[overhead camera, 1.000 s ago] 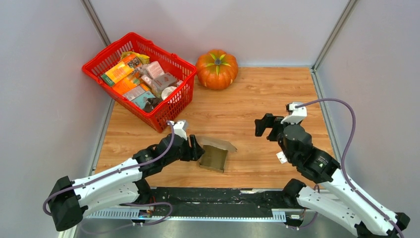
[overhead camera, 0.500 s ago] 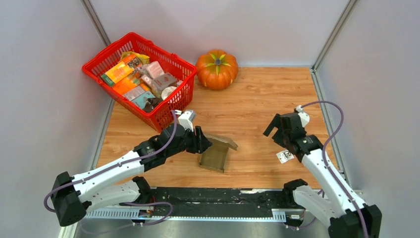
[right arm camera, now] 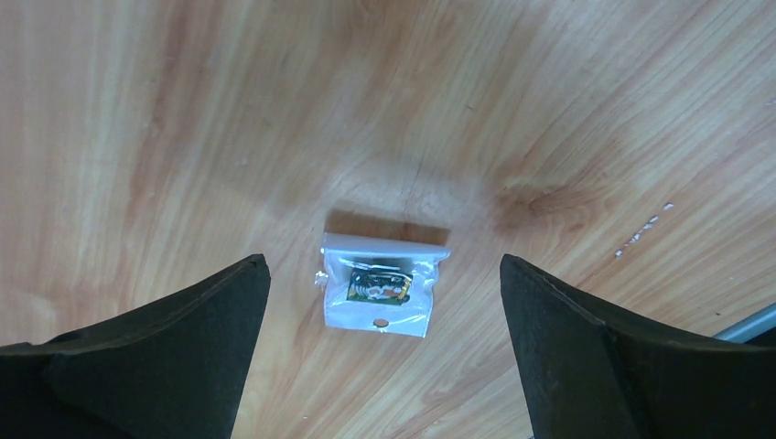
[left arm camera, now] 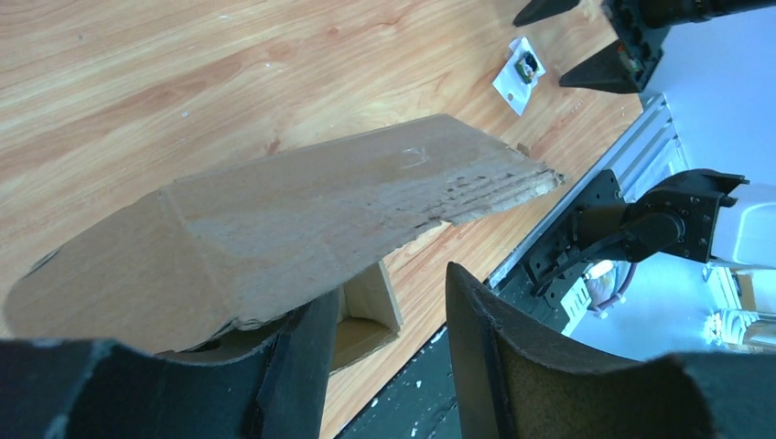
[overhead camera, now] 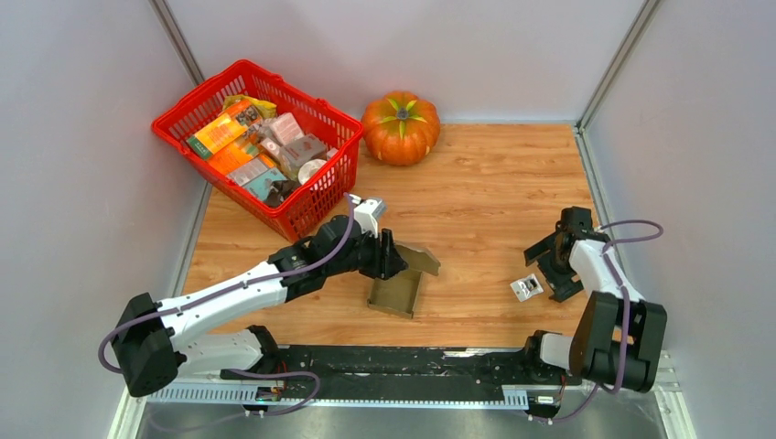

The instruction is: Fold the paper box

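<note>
Left fingers (left arm camera: pixel 480 366) spread beside raised flap (left arm camera: pixel 320 210) of paper box (overhead camera: pixel 396 293) mid-desk (overhead camera: pixel 476 183), long axis near-to-far; right fingers (right arm camera: pixel 567 366) spread over white card (right arm camera: pixel 384 283), well apart, so left nearer.

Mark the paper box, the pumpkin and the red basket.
paper box (overhead camera: pixel 396 293): top external view, floor of its tray
pumpkin (overhead camera: pixel 400 133): top external view, orange body below the stem
red basket (overhead camera: pixel 334 178): top external view, near side wall

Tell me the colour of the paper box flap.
Plain brown paper box; clearest in the left wrist view.
</note>
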Controlling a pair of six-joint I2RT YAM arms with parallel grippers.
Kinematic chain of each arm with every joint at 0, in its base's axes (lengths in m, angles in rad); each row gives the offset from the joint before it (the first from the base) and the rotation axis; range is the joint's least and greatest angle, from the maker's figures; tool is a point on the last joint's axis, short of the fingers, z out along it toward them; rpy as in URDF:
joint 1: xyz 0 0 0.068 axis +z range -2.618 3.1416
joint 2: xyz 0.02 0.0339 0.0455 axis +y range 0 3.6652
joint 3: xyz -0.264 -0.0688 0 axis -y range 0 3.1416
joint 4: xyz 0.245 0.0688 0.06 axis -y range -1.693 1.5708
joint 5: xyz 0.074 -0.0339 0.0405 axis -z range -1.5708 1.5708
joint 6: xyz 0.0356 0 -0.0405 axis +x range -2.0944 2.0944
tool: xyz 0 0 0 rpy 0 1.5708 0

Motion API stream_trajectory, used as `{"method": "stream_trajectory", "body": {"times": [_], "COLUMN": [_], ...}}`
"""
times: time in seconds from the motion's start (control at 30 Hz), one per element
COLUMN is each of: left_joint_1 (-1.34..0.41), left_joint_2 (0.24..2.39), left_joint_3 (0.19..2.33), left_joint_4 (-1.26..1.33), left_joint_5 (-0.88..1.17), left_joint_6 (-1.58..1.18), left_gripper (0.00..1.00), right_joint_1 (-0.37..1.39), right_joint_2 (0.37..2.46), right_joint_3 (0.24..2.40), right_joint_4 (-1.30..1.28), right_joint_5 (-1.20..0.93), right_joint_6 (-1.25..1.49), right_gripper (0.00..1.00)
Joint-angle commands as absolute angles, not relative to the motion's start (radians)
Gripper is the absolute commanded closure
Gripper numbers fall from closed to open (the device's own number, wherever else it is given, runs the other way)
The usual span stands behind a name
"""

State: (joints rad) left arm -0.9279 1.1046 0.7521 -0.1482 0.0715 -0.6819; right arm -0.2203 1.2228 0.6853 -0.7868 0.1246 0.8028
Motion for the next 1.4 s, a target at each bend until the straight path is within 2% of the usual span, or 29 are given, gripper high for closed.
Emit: {"method": "stream_trajectory", "body": {"times": [0.0, 0.17, 0.27, 0.43, 0.53, 0.63, 0.87, 1.07, 1.17, 1.37], "left_joint_1": [-0.928, -0.923, -0.907, -0.884, -0.874, -0.873, -0.870, -0.870, -0.870, -0.867], "left_joint_2": [1.124, 1.129, 1.134, 1.131, 1.129, 1.131, 1.137, 1.135, 1.132, 1.137], "left_joint_3": [0.818, 0.825, 0.824, 0.816, 0.819, 0.819, 0.816, 0.808, 0.804, 0.805], "left_joint_4": [-0.092, -0.095, -0.095, -0.089, -0.089, -0.087, -0.081, -0.078, -0.080, -0.084], "left_joint_5": [0.123, 0.121, 0.130, 0.147, 0.149, 0.149, 0.146, 0.135, 0.127, 0.120], "left_joint_6": [-0.635, -0.617, -0.617, -0.621, -0.623, -0.626, -0.638, -0.646, -0.647, -0.652], "left_gripper": [0.45, 0.45, 0.45, 0.45, 0.45, 0.45, 0.46, 0.46, 0.46, 0.46], "right_joint_1": [-0.232, -0.232, -0.227, -0.198, -0.181, -0.173, -0.170, -0.156, -0.150, -0.062], "right_joint_2": [1.331, 1.427, 1.431, 1.398, 1.367, 1.339, 1.287, 1.236, 1.204, 1.118], "right_joint_3": [0.732, 0.749, 0.716, 0.655, 0.624, 0.612, 0.589, 0.584, 0.589, 0.612], "right_joint_4": [-0.743, -0.697, -0.680, -0.678, -0.677, -0.675, -0.663, -0.667, -0.680, -0.715], "right_joint_5": [0.080, 0.032, 0.034, 0.041, 0.032, 0.041, 0.031, 0.034, 0.022, 0.034], "right_joint_6": [0.767, 0.762, 0.779, 0.805, 0.818, 0.827, 0.842, 0.844, 0.842, 0.828], "right_gripper": [0.00, 0.00, 0.04, 0.14, 0.25, 0.28, 0.43, 0.46, 0.51, 0.55]}}
